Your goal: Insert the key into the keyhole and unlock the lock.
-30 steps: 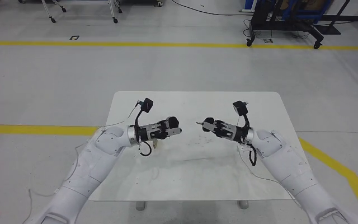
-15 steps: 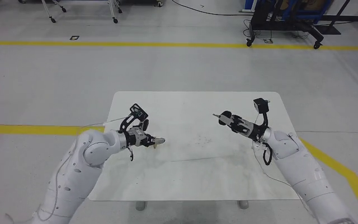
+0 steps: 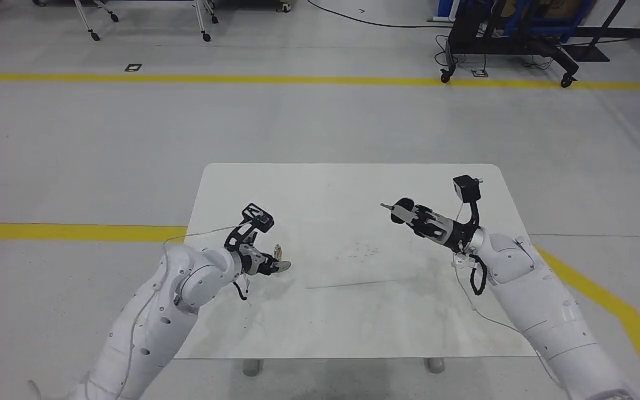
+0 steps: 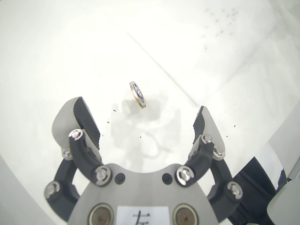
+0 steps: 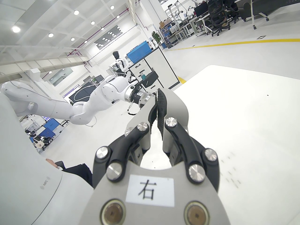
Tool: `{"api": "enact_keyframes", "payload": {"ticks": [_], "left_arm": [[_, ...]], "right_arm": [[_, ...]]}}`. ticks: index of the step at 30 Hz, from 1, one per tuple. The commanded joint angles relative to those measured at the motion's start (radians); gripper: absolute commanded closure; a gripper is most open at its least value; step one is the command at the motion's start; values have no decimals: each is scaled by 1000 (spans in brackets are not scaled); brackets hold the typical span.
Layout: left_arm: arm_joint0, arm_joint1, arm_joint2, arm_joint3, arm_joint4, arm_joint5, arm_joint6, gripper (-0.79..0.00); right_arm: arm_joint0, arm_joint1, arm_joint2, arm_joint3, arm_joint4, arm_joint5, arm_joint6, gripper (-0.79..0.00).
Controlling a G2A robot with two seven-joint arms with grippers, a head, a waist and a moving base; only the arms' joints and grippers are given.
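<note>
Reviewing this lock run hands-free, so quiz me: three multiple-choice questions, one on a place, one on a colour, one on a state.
1. Where is the small brass-rimmed metal lock? A: just off the left gripper's fingertips. B: hanging on a door. C: on the floor.
2. What colour is the flat rectangular table? A: black. B: white. C: brown.
3. How is the right gripper? A: wide open. B: shut on the thin silver key. C: clamping the lock.
Answers: A, the left wrist view shows it there, ungripped; B, its top is plain white; B, the pads meet and the key juts out.
</note>
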Motion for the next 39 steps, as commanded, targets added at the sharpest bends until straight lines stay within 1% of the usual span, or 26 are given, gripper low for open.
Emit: {"api": "enact_keyframes", "payload": {"ticks": [1,4,9,11,12,13,14,15,23,29,35,39], "left_arm": [[-23,-9,28,33,-21,5,-1,-588],[-57,-21,63,74,-10,34,-4,-523],[-93,-36,104,121,-4,61,8,-471],[-107,-41,110,138,-8,65,13,-465],[-111,-44,113,142,-14,70,18,-443],[-113,-46,116,145,-24,72,20,-363],[-116,-48,120,147,-30,73,18,-259],[-120,-50,123,149,-32,74,11,-6],[-149,-57,141,162,-11,122,-76,0],[-151,-57,137,146,13,131,-92,0],[-148,-59,132,146,16,131,-81,0],[-142,-62,120,139,-11,115,-16,0]], "right_arm": [[0,0,0,0,0,0,0,0],[0,0,0,0,0,0,0,0],[0,0,0,0,0,0,0,0],[0,0,0,0,0,0,0,0],[0,0,0,0,0,0,0,0],[0,0,0,0,0,0,0,0],[0,0,0,0,0,0,0,0],[0,0,0,0,0,0,0,0],[0,0,0,0,0,0,0,0],[0,0,0,0,0,0,0,0],[0,0,0,0,0,0,0,0],[0,0,0,0,0,0,0,0]]}}
